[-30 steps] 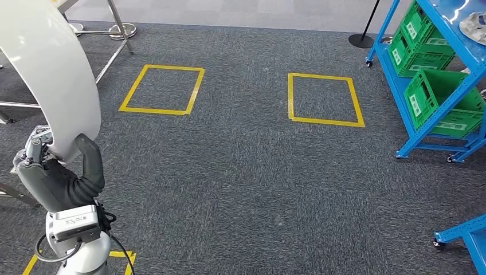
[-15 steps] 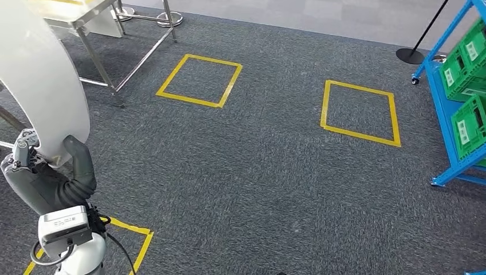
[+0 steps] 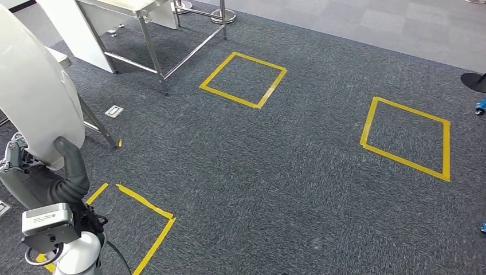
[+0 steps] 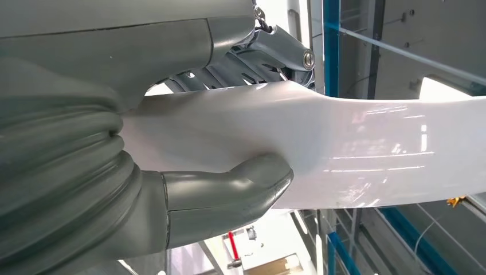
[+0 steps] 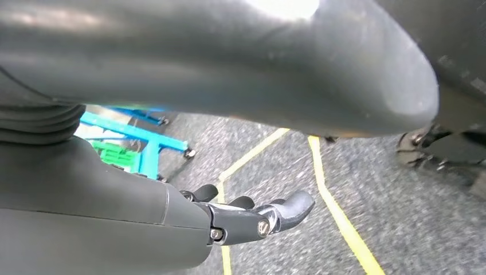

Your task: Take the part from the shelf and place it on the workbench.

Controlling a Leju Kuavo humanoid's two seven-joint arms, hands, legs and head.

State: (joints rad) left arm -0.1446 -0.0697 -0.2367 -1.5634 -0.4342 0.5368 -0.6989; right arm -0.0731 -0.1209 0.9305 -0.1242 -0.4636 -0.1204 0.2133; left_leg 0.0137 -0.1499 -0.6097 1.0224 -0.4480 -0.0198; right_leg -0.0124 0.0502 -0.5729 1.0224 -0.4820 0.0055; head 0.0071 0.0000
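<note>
The part (image 3: pixel 34 91), a long curved white panel with a glossy surface, is held upright at the left of the head view, its upper end cut off by the frame edge so its full length cannot be judged. The left hand (image 3: pixel 40 180) grips its lower end; in the left wrist view the thick grey thumb (image 4: pixel 240 192) presses on one face of the panel (image 4: pixel 355 149) with the darker fingers (image 4: pixel 269 54) wrapped over the other, the contact beneath them hidden. The right hand (image 5: pixel 252 215) hangs above the carpet with its fingers loosely curled and nothing in them; the thumb is too close and blurred to read. Beyond the part stands a metal-legged workbench (image 3: pixel 143 23), its top cut off. Yellow tape squares (image 3: pixel 243 80) mark the grey carpet (image 3: pixel 275 172), one (image 3: pixel 407 137) well apart to the right, another (image 3: pixel 143 223) partly hidden behind the left arm. A blue shelf frame (image 5: pixel 137 140) with a green crate (image 5: pixel 117 154) shows faintly in the right wrist view.
</note>
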